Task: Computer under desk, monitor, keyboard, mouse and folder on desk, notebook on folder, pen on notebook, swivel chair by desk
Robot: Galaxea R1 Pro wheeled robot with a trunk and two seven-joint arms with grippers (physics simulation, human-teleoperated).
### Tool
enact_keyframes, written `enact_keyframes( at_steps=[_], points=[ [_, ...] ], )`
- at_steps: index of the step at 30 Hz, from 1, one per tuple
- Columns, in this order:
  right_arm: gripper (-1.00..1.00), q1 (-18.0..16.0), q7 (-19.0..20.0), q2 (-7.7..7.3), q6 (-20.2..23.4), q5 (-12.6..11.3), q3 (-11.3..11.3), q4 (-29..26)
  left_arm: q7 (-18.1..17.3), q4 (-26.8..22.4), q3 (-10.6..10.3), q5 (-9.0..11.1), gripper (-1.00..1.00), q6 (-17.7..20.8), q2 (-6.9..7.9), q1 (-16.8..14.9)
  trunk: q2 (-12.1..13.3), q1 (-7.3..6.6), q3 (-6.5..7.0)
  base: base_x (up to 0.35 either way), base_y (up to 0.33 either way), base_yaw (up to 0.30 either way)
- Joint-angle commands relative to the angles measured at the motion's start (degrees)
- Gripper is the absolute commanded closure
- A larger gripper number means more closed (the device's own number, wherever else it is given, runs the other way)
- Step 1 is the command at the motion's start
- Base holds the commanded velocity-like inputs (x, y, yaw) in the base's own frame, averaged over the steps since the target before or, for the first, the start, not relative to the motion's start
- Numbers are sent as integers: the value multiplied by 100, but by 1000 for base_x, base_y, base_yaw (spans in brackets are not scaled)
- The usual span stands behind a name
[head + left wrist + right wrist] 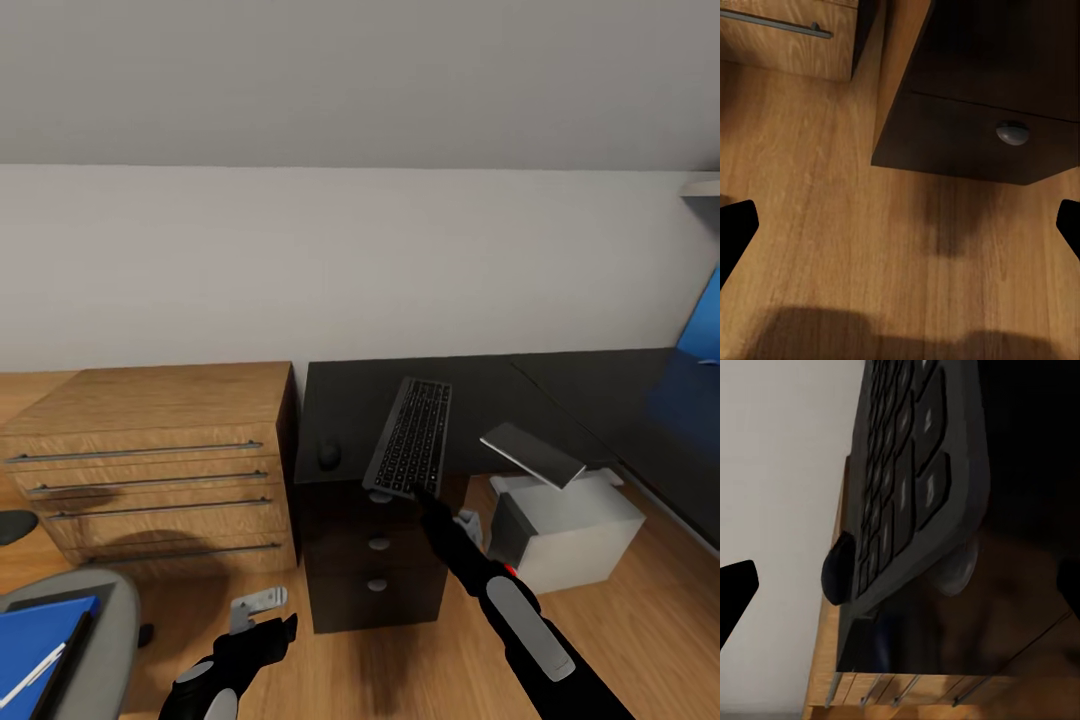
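The keyboard (410, 437) lies lengthwise on the black desk (350, 400), its near end jutting over the front edge. The mouse (328, 455) sits just left of it. My right gripper (447, 510) is open at the desk's front edge, just short of the keyboard (915, 480) and mouse (838, 570). Down near the floor, my left gripper (262, 620) is open in front of the drawer unit (975, 142). The blue folder (35, 640) lies on the swivel chair (105, 640) with the pen (32, 676) on it. The computer (570, 525) stands under the desk. The monitor is partly in view at the far right.
A light-wood drawer chest (150, 460) stands left of the desk, close to the chair. A grey flat slab (532, 453) tilts above the computer. The monitor's large blue screen (700, 320) leans at the far right. Wood floor (832, 225) lies open below my left gripper.
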Motion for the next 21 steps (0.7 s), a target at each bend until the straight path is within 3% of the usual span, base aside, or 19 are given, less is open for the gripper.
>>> enact_keyframes(
  at_steps=[1,21],
  points=[
    [-100,-4,14,-5,2,-52,10,0,57,-7,-8,60,-100,11,-1,-4,39,-23,13,0,0,0],
    [-100,-4,18,-31,-30,-40,-60,44,60,-7,-10,60,-100,12,-3,-4,119,-67,49,0,0,0]
  ],
)
